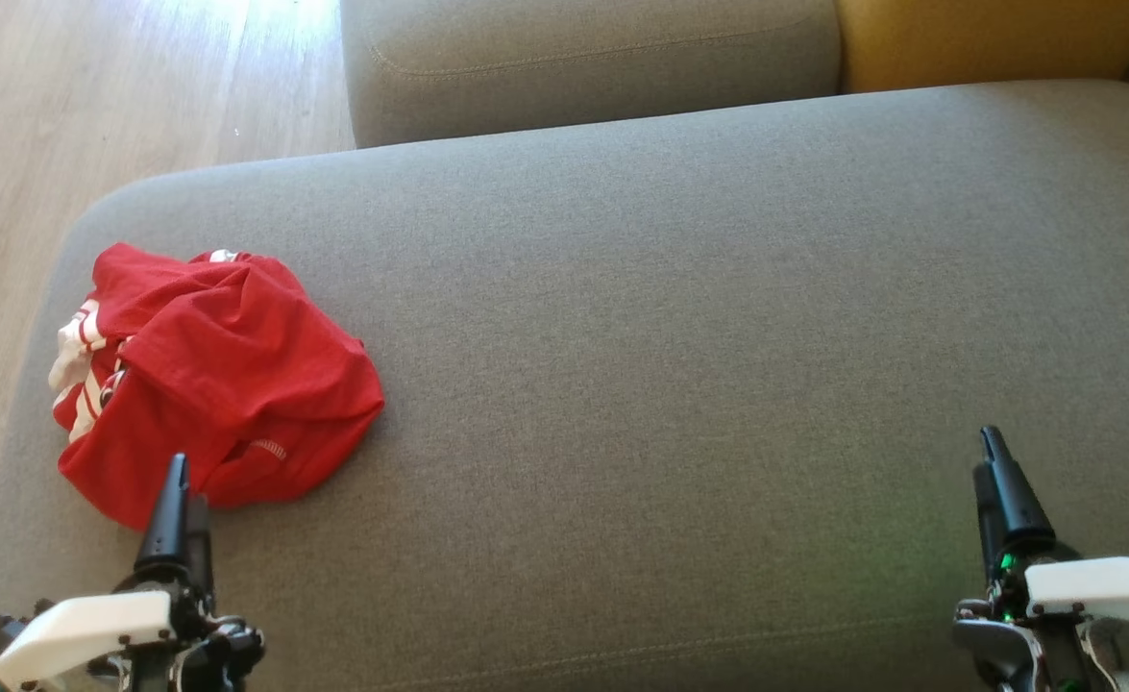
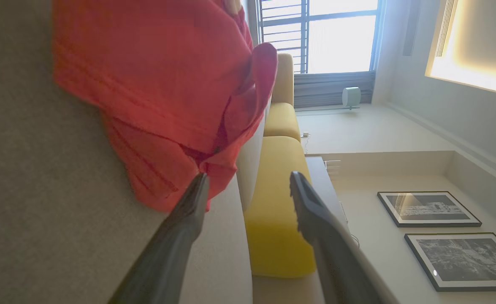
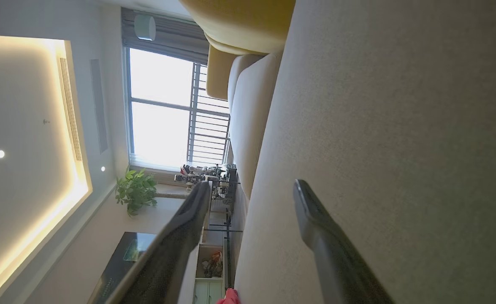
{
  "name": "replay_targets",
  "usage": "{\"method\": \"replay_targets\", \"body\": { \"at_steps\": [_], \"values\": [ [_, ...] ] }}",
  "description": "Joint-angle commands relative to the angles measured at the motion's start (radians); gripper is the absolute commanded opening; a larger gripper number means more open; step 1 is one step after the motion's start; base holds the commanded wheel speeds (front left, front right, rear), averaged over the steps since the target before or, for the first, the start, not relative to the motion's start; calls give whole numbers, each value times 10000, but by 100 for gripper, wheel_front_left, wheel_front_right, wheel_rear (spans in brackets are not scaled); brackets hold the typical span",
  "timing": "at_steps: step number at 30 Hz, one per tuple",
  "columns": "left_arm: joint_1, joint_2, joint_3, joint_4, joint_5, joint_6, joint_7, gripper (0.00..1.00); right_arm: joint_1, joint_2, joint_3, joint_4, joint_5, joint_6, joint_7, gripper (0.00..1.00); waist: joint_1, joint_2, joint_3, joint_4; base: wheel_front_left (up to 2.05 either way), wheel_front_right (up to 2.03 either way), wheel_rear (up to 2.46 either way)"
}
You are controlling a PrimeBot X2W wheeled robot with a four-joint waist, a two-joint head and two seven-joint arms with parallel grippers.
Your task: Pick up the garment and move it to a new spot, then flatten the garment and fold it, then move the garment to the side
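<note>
A crumpled red garment [image 1: 228,375] with white stripes lies in a heap on the left part of the grey sofa seat [image 1: 670,336]. My left gripper [image 1: 178,481] hovers at the heap's near edge, open, fingers apart with nothing between them. In the left wrist view the red garment [image 2: 163,88] hangs just beyond the left gripper [image 2: 248,183], and one fingertip [image 2: 199,185] is close to the cloth's hem. My right gripper [image 1: 996,457] stands at the lower right over bare cushion, far from the garment. In the right wrist view the right gripper [image 3: 252,190] is open and empty.
A grey backrest cushion [image 1: 583,58] and a yellow cushion [image 1: 987,38] rise behind the seat. Wooden floor [image 1: 93,106] lies beyond the seat's left edge. Wide bare cushion stretches from the garment to the right gripper.
</note>
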State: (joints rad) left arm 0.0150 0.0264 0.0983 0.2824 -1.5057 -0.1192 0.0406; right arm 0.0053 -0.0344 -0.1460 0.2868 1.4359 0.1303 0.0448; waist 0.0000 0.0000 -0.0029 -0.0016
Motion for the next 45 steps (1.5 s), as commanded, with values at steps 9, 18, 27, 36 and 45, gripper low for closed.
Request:
{"method": "replay_targets", "body": {
  "at_steps": [9,18,27,36,45],
  "values": [
    [-715,113,631,-1003,1032,48,-324,100,-681,-53,256,-1287,-2040,2,-323,100,0,0,5,1,0,0,0],
    [-706,127,296,-1854,2569,240,-617,100,-800,-64,653,-2043,-4288,3,-620,100,0,0,36,8,0,0,0],
    [-724,141,-585,-2909,5028,957,-910,100,-894,-76,1218,-2788,-6223,3,-918,100,0,0,79,-7,0,0,0],
    [-680,301,-1713,-2911,7298,1692,-1172,100,-880,-86,1568,-3237,-7624,3,-1184,100,0,0,72,-10,0,0,0],
    [-864,1052,-3122,-2774,8857,3038,-1436,100,-862,-96,1740,-3561,-9221,3,-1452,100,0,0,56,-19,0,0,0]
  ]
}}
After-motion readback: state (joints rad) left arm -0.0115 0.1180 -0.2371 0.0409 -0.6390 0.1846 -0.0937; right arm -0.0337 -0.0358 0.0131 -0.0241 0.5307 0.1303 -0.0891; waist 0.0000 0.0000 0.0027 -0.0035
